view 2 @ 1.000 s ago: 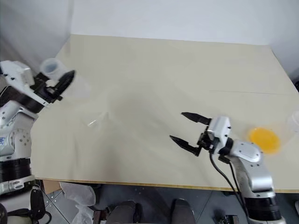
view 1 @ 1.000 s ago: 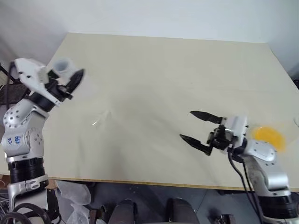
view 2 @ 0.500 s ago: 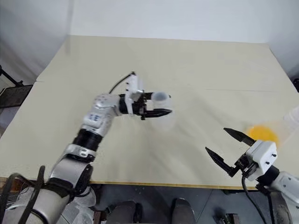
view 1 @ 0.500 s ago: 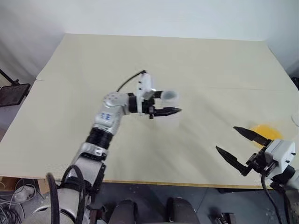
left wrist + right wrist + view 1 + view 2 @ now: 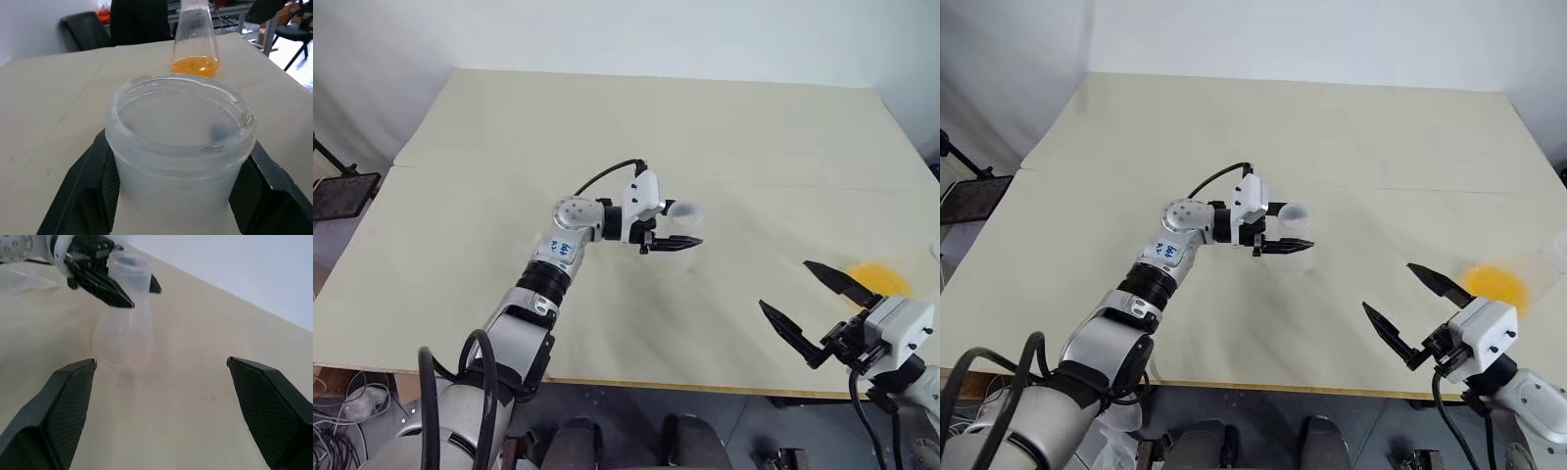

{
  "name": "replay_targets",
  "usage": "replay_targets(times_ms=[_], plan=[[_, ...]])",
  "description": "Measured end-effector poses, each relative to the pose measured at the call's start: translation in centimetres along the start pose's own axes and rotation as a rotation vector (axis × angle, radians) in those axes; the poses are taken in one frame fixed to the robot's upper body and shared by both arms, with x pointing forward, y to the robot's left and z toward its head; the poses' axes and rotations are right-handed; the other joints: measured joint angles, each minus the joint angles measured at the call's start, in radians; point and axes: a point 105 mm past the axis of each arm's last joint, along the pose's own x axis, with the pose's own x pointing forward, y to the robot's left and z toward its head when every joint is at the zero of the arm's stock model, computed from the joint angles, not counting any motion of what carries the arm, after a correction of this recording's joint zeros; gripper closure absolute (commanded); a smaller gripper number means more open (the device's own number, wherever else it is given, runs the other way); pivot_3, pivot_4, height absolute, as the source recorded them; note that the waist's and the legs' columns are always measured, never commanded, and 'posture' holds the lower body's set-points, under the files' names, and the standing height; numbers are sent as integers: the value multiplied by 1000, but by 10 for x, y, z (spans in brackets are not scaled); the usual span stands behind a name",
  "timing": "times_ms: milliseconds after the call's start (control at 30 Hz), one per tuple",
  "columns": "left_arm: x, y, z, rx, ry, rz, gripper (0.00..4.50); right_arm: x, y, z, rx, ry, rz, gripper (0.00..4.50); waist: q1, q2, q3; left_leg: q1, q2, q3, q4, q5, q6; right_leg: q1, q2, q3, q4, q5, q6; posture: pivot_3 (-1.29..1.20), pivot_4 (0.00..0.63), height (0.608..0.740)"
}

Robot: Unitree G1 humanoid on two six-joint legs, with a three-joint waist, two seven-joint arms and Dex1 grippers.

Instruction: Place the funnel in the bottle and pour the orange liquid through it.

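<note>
My left gripper [image 5: 685, 225] is shut on the neck of the bottle [image 5: 674, 259], a small clear conical flask held upright at the middle of the table, its base down at the table top. The bottle's round mouth [image 5: 181, 112] sits between the two black fingers [image 5: 83, 186]. The orange liquid [image 5: 876, 277] lies in the bottom of a larger clear flask [image 5: 194, 34] near the right edge. My right gripper [image 5: 785, 285] stands open and empty by the near right edge, pointing at the bottle [image 5: 122, 340]. A faint clear shape, probably the funnel [image 5: 19, 279], lies on the table beyond my left arm.
The cream table top [image 5: 607, 127] stretches bare behind and to the left of the bottle. Its front edge runs just below my right gripper. Dark chairs [image 5: 85, 29] stand beyond the table's far side in the left wrist view.
My left arm has swung the bottle from the table's left edge to the middle and lowered it. My right gripper has drawn back toward the near right corner, still open.
</note>
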Motion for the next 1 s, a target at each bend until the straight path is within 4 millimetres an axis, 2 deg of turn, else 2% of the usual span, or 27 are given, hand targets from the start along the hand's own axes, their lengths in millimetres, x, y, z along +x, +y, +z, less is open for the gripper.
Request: replay_targets(times_ms=[33,233,267,567,700,833,933,1000], plan=[[0,1,0,-6,-1,2,1974,1,0,0,1,-4,3,0,1,0,0,0,0,0,0,0,0,0,0,0,0,0,0,0,150,740],[-3,4,-2,-78,-10,26,118,5,-2,4,-9,-22,3,0,0,0,0,0,0,0,0,0,0,0,0,0,0,0,0,0,150,740],[-4,5,-2,-89,-14,31,21,5,-2,4,-8,-22,3,0,0,0,0,0,0,0,0,0,0,0,0,0,0,0,0,0,150,740],[-18,10,3,-130,-24,35,21,14,-1,6,-3,-45,30,0,-1,0,0,0,0,0,1,0,0,0,0,0,1,0,0,0,150,740],[-33,18,7,-114,-57,103,21,17,1,5,7,-48,49,0,-3,0,0,0,0,0,1,0,0,0,0,0,1,0,0,0,150,740],[-70,24,19,-30,-80,161,21,26,4,2,17,-61,104,0,-23,0,0,0,1,-1,2,0,0,0,0,-1,2,0,0,0,150,740],[-97,19,28,39,-85,194,21,36,6,2,29,-79,153,0,-29,0,0,0,2,-1,3,0,0,0,0,-1,2,0,0,0,150,740],[-128,14,26,75,-63,290,21,50,11,6,45,-112,220,0,-45,1,0,1,3,-5,4,0,0,0,1,-1,3,0,0,0,150,740]])
